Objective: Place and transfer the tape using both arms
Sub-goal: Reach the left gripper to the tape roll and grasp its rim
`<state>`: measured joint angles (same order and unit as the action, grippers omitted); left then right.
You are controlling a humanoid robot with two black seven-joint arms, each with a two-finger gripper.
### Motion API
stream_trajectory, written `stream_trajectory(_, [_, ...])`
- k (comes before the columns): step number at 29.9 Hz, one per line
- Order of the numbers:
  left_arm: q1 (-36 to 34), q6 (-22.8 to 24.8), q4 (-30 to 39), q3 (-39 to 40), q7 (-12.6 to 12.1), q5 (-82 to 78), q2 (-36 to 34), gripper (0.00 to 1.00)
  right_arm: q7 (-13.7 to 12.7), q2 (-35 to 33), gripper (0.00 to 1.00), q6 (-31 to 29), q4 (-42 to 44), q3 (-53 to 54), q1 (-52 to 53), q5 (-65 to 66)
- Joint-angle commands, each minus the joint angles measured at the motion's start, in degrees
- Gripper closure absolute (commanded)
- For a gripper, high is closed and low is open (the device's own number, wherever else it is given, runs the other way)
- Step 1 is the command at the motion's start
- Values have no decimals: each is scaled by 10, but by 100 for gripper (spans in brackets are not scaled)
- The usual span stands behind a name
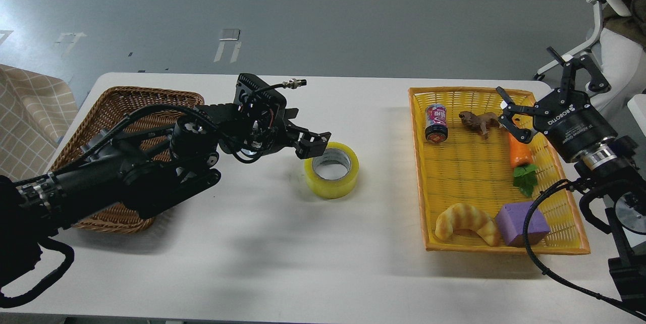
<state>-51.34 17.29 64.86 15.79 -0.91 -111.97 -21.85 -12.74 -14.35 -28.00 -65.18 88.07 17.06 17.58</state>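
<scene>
The tape [333, 182], a yellow roll with a grey-white core, lies flat on the white table [282, 243] near the middle. My left gripper [314, 143] is open, low over the roll's left upper rim, its fingers at the edge of the core hole; I cannot tell if it touches. My right gripper [539, 98] is open and empty, raised over the far right end of the yellow tray [419, 172], above the toy carrot [520, 155].
A brown wicker basket [126, 102] stands at the left under my left arm. The yellow tray holds a can [437, 122], a toy animal [479, 121], a croissant toy [464, 220] and a purple block [522, 223]. A white chair [605, 21] stands behind right.
</scene>
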Motion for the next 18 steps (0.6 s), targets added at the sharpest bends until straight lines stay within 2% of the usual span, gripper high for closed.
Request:
stream_trajectory(1, [-2,3,-20,-3,-3,2,29,2,0,0,0,0,1,0,0,0])
stream_trajectory(5, [-2,4,-43,-4,-4,3,53,2,0,0,0,0,2,0,0,0])
stream_trajectory(13, [4,10,-47,-5,-14,6,66,3,0,0,0,0,5,-1,-1,0])
stream_trajectory(15, [7,10,-47,-5,-15,5,66,10,0,0,0,0,6,0,-1,0])
stream_trajectory(18, [9,10,-53,-6,-15,5,66,12,0,2,0,0,5,0,-4,0])
